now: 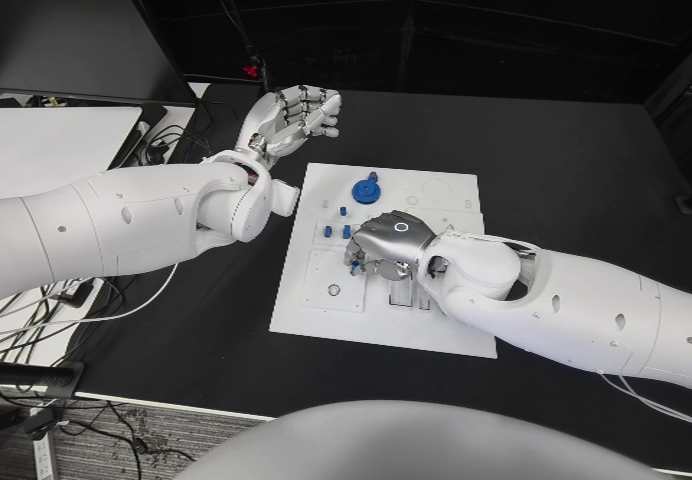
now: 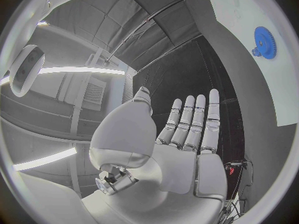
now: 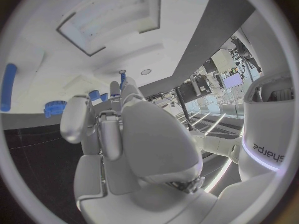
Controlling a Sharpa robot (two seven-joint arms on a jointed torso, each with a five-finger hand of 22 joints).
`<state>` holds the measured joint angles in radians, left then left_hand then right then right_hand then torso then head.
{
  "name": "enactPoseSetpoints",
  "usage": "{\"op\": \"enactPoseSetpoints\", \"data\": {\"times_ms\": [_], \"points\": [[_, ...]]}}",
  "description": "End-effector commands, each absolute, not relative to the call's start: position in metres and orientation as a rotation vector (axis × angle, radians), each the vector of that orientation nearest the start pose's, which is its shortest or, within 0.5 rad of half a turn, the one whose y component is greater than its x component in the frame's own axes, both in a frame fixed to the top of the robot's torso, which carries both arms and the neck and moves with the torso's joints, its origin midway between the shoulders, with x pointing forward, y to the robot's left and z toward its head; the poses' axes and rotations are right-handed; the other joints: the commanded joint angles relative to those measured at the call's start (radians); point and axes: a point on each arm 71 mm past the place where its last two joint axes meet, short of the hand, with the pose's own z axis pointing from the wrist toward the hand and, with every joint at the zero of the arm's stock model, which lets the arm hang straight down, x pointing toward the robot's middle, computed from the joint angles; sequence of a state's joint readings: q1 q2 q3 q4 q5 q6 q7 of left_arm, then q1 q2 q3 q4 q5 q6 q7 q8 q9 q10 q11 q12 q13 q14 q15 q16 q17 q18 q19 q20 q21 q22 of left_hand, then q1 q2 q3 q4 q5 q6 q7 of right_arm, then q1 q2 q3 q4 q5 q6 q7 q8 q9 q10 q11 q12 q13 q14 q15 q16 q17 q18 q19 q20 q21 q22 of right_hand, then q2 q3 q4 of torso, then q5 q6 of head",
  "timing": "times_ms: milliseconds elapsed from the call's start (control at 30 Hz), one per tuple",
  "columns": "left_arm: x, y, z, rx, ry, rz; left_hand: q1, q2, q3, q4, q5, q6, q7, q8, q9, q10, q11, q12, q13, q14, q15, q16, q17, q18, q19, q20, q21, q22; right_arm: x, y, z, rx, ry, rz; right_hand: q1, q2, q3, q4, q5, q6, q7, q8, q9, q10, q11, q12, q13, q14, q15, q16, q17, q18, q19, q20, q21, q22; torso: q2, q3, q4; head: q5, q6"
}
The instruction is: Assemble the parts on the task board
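The white task board (image 1: pixel 320 300) lies mid-table. A blue gear (image 1: pixel 368 190) stands on its far part, with small blue pegs (image 1: pixel 336 231) just nearer. My right hand (image 1: pixel 391 241) hangs over the board's middle, fingers curled down onto it beside the pegs. In the right wrist view its fingertips (image 3: pixel 116 87) reach blue pegs (image 3: pixel 95 95) on the board (image 3: pixel 93 35); whether they pinch one is hidden. The gear (image 3: pixel 55 107) and a long blue piece (image 3: pixel 8 86) lie farther off. My left hand (image 1: pixel 297 112) is raised beyond the board's far left corner, flat and holding nothing (image 2: pixel 187 129).
The board has several recesses and slots (image 1: pixel 401 290) near my right hand. Cables (image 1: pixel 87 300) and a white surface (image 1: pixel 58 140) sit off the table's left side. Bare black table (image 1: pixel 577 170) stretches to the right of the board.
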<state>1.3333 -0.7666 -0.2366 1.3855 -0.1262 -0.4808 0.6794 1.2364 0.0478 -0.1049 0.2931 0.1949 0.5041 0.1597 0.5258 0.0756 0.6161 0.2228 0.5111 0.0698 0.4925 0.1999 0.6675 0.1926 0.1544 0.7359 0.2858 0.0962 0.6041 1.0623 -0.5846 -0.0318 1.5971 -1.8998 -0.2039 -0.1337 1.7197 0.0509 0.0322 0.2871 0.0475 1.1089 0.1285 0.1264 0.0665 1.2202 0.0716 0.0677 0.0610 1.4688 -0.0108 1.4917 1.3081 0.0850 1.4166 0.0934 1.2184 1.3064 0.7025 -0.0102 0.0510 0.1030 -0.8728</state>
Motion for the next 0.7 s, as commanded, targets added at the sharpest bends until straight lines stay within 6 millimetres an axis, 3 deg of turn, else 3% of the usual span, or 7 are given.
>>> {"op": "enactPoseSetpoints", "data": {"times_ms": [33, 700], "points": [[0.5119, 0.22, -0.1608, -0.677, 1.169, -1.422, 0.0, 0.007, -0.006, -0.002, 0.003, -0.008, 0.106, 0.004, -0.001, -0.005, -0.002, 0.004, -0.002, -0.005, -0.001, 0.007, -0.001, 0.008, 0.007, -0.003, 0.006, -0.001, 0.4134, -0.0449, -0.2275, -0.711, 1.608, 0.747, -0.001, -0.006, 0.006, 0.0, 0.003, -0.001, 0.008, 0.004, 0.001, 0.0, 0.004, -0.005, -0.001, 0.068, 0.007, 0.001, 0.079, 0.003, 0.0, 0.006, -0.006, -0.002, 0.0, -0.0001, 0.0004, -0.002, 0.0], [0.5121, 0.2199, -0.1609, -0.677, 1.169, -1.422, 0.0, 0.009, -0.008, -0.002, 0.003, -0.009, 0.106, 0.005, -0.001, -0.005, -0.002, 0.005, -0.002, -0.006, -0.001, 0.009, -0.003, 0.008, 0.007, -0.003, 0.006, -0.001, 0.4127, -0.0425, -0.2303, -0.717, 1.632, 0.731, -0.003, -0.011, 0.013, -0.001, 0.004, -0.007, 0.011, -0.003, 0.0, -0.006, 0.007, -0.007, -0.001, 0.067, 0.01, -0.001, 0.076, 0.005, -0.002, 0.008, -0.011, -0.005, 0.0, 0.0, 0.0006, -0.004, 0.0]]}}
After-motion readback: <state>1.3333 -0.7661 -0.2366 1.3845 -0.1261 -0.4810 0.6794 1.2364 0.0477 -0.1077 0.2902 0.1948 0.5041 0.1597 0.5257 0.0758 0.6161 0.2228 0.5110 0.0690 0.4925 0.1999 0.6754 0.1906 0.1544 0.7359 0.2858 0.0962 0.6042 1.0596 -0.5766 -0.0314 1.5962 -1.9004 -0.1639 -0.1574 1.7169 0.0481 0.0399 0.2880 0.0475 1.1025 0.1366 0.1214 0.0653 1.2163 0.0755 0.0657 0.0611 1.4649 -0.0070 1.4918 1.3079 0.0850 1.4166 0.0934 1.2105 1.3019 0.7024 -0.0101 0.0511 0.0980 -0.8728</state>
